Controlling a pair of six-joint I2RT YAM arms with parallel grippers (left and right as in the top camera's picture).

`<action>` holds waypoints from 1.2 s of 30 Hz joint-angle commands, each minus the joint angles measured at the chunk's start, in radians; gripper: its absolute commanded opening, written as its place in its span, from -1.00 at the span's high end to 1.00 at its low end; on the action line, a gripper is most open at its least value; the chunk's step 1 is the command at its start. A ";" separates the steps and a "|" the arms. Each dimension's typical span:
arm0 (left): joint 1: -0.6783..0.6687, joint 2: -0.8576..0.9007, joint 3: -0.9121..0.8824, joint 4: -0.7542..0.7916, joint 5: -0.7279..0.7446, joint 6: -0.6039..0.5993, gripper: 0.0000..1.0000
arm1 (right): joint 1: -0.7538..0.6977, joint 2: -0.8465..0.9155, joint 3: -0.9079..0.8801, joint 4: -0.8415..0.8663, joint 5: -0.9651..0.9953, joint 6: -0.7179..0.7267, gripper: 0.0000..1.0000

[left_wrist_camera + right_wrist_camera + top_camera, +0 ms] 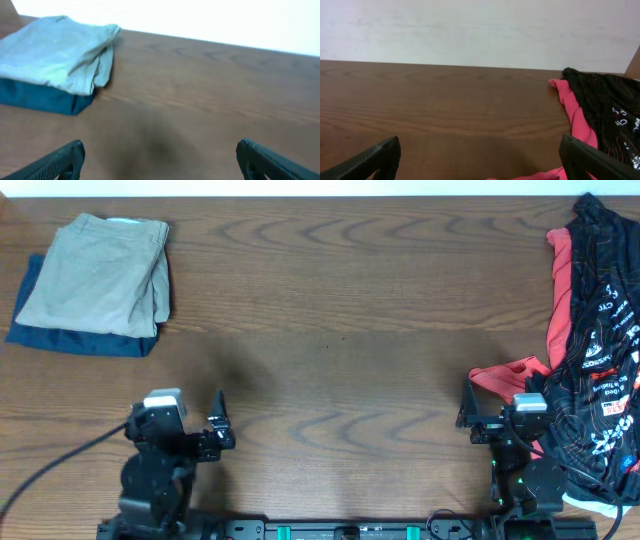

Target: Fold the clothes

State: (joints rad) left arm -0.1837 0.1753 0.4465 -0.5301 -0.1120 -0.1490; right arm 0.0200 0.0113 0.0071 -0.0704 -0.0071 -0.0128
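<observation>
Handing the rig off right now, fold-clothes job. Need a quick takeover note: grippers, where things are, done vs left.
Left gripper: open, empty, well above bare table.
Right gripper: open, empty, beside the black-and-red sports garments.
Khaki shorts: far-left corner, folded into a compact stack on top of the navy garment.
Done: shorts look folded and set down.
Left: the sports garments lie in an unfolded heap at the right edge. Fold them if they are in scope.

Dark wooden table (340, 300), white wall (470, 30)
</observation>
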 commanded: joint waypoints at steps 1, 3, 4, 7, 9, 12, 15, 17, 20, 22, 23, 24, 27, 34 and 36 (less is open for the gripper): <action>0.031 -0.094 -0.111 0.088 -0.013 0.018 -0.96 | 0.013 -0.006 -0.002 -0.004 -0.004 -0.019 -0.98; 0.047 -0.142 -0.178 0.164 -0.013 0.018 -0.96 | 0.013 -0.006 -0.002 -0.004 -0.004 -0.019 -0.99; 0.055 -0.160 -0.207 0.199 -0.013 0.018 -0.96 | 0.013 -0.006 -0.002 -0.004 -0.004 -0.018 -0.98; 0.071 -0.171 -0.301 0.357 -0.012 0.018 -0.95 | 0.013 -0.006 -0.002 -0.004 -0.004 -0.019 -0.98; 0.074 -0.172 -0.354 0.462 -0.013 0.018 -0.96 | 0.013 -0.006 -0.002 -0.004 -0.004 -0.019 -0.98; 0.082 -0.172 -0.434 0.628 -0.013 0.018 -0.96 | 0.013 -0.006 -0.002 -0.004 -0.004 -0.019 -0.98; 0.089 -0.173 -0.443 0.615 -0.012 0.018 -0.96 | 0.013 -0.006 -0.002 -0.004 -0.004 -0.019 -0.99; 0.089 -0.173 -0.443 0.571 -0.011 0.018 -0.96 | 0.013 -0.006 -0.002 -0.004 -0.004 -0.019 -0.98; 0.089 -0.172 -0.443 0.467 0.004 0.018 -0.96 | 0.013 -0.006 -0.002 -0.004 -0.004 -0.019 -0.99; 0.089 -0.174 -0.443 0.465 0.022 0.017 -0.96 | 0.013 -0.006 -0.002 -0.004 -0.004 -0.018 -0.99; 0.089 -0.174 -0.443 0.466 0.022 0.018 -0.95 | 0.013 -0.006 -0.002 -0.004 -0.004 -0.019 -0.99; 0.089 -0.174 -0.443 0.466 0.022 0.018 -0.96 | 0.013 -0.006 -0.002 -0.004 -0.004 -0.019 -0.99; 0.089 -0.172 -0.443 0.466 0.022 0.018 -0.96 | 0.013 -0.006 -0.002 -0.004 -0.004 -0.019 -0.99; 0.089 -0.171 -0.443 0.466 0.022 0.018 -0.96 | 0.013 -0.006 -0.002 -0.004 -0.004 -0.019 -0.98; 0.089 -0.171 -0.443 0.466 0.022 0.018 -0.96 | 0.013 -0.006 -0.002 -0.004 -0.004 -0.019 -0.98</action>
State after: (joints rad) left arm -0.0998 0.0105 0.0196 -0.0193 -0.0818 -0.1482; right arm 0.0200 0.0109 0.0071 -0.0704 -0.0074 -0.0128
